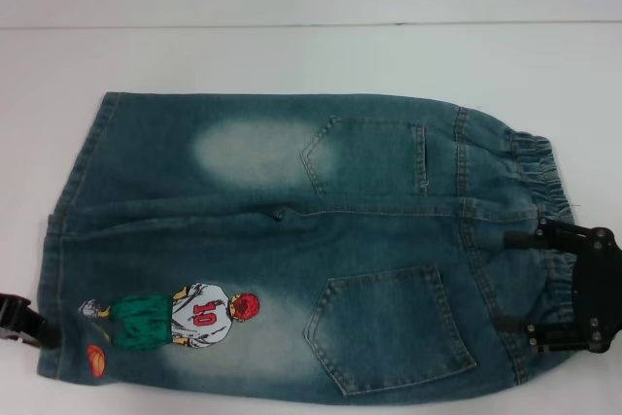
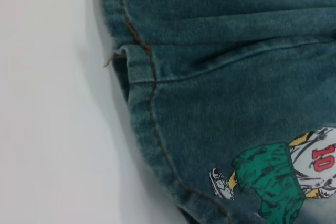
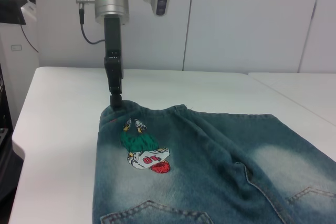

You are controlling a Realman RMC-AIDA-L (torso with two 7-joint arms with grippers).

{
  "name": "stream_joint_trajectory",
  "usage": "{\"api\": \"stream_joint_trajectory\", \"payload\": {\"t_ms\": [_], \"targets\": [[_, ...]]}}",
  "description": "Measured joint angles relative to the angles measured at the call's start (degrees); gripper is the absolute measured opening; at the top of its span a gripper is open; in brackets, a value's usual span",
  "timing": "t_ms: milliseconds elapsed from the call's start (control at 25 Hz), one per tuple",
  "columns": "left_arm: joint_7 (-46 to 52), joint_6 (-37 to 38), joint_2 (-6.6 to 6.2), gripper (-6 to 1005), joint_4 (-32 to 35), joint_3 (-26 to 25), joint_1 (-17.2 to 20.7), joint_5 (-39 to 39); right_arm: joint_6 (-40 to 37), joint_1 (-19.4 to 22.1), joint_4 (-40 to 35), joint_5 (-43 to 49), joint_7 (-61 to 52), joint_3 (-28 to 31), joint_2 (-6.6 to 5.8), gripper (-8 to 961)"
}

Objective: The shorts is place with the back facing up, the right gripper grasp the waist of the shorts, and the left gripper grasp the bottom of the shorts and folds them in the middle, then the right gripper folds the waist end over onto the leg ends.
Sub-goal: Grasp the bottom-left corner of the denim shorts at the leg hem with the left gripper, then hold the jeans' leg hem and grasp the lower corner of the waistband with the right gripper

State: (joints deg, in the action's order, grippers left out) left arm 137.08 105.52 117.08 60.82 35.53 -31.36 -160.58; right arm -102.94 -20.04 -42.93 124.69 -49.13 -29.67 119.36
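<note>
While the white worktop (image 1: 292, 55) carries everything, the shorts (image 1: 292, 240) lie flat on it, back up, stretched between the two pincers. Its ruffled waist (image 1: 537, 174) sits directly under the right pincer (image 1: 569, 284), whose black body rests over the band's near part; its fingers are parted wide. At the opposite end, the leg ends (image 3: 147, 111) meet the left pincer (image 3: 116, 101), pointing straight down with its tip touching the hem beside the footballer print (image 1: 190, 316); its opening cannot be told.

Left pincer (image 3: 116, 102) touching shorts (image 3: 210, 166) leg hem, white table (image 3: 58, 129).
</note>
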Motion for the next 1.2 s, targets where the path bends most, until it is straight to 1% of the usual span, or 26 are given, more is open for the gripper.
{"api": "stream_joint_trajectory", "payload": {"t_ms": [200, 440, 720, 800, 840, 880, 920, 960, 1040, 1080, 1200], "targets": [[0.0, 0.13, 0.25, 46, -1.09, 0.66, 0.03, -0.07, -0.08, -0.06, 0.01, -0.04, 0.0, -0.03, 0.0, 873], [-0.04, 0.34, 0.66, -1, -1.4, 0.68, 0.14, -0.09, -0.08, -0.04, -0.04, -0.06, 0.0, -0.03, 0.0, 870], [-0.11, 0.6, 1.2, -1, -1.49, 0.48, -0.24, 0.26, 0.15, 0.33, 0.02, -0.06, -1.09, 1.34, -0.21, 867], [-0.14, 0.59, 1.26, -1, -1.52, 0.37, -0.35, 0.32, 0.18, 0.73, -0.55, 0.04, -3.08, 2.44, -0.53, 866], [-0.17, 0.53, 1.28, -1, -1.58, 0.32, -0.39, 0.35, 0.25, 1.38, -2.17, 0.2, -7.5, 2.91, -1.4, 865], [-0.19, 0.42, 1.3, -1, -1.68, 0.29, -0.43, 0.38, 0.25, 1.38, -2.17, 0.2, -7.5, 2.91, -1.4, 865], [-0.22, 0.34, 1.31, -1, -1.77, 0.3, -0.44, 0.38, 0.29, 1.62, -3.14, 0.24, -9.92, 2.99, -1.91, 864], [-0.28, 0.24, 1.33, -1, -1.95, 0.37, -0.46, 0.39, 0.28, 1.81, -4.72, 0.71, -14.03, 3.02, -2.74, 864], [-0.46, 0.0, 1.4, -2, -2.24, 0.53, -0.47, 0.4, 0.13, 1.88, -7.84, 2.54, -19.61, 3.03, -3.59, 863], [-0.51, -0.11, 1.44, -2, -2.33, 0.56, -0.46, 0.4, 0.03, 1.89, -10.71, 4.23, -23.22, 3.02, -3.85, 862], [-0.91, -0.43, 1.48, -2, -2.43, 0.58, -0.34, 0.42, -1.69, 1.2, -17.69, 10.24, -30.23, 2.68, -4.02, 861]]}}
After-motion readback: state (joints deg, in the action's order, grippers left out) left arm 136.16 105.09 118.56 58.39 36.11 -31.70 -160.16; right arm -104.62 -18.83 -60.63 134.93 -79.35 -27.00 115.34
